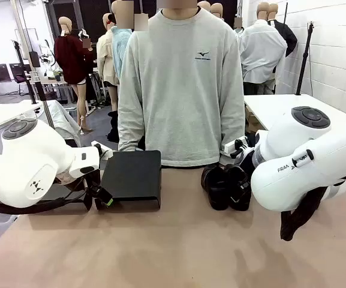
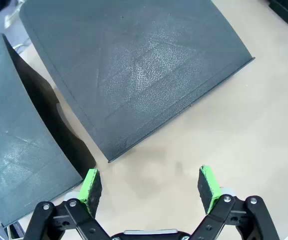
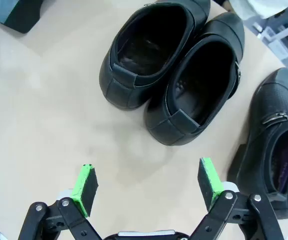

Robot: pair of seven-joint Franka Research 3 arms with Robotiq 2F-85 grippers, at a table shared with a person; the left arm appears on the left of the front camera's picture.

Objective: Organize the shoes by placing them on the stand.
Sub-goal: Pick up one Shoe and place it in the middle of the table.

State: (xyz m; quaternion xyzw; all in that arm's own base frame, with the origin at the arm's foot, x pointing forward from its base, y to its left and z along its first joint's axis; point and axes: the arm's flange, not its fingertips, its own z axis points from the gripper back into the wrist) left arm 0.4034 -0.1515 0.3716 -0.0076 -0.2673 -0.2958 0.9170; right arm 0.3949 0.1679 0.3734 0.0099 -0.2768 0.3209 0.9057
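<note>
Nothing placed yet! The black, textured, sloped plastic stand [image 2: 134,70] sits bare beyond the left gripper [image 2: 151,187], jaws wide and empty. The glossy black round-toed shoes [image 3: 203,85] wait on the tan table [image 3: 44,115], just ahead of the right gripper [image 3: 148,187], which is likewise spread and holding nothing.

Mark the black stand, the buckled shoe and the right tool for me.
Black stand [image 1: 134,173]: front view, top panel.
Buckled shoe [image 3: 264,112]: right wrist view, upper beside the buckle.
Right tool [image 3: 146,174]: right wrist view, midway between fingertips.

Robotics lab: two white arms [image 1: 23,171], worktable [image 1: 178,252]
</note>
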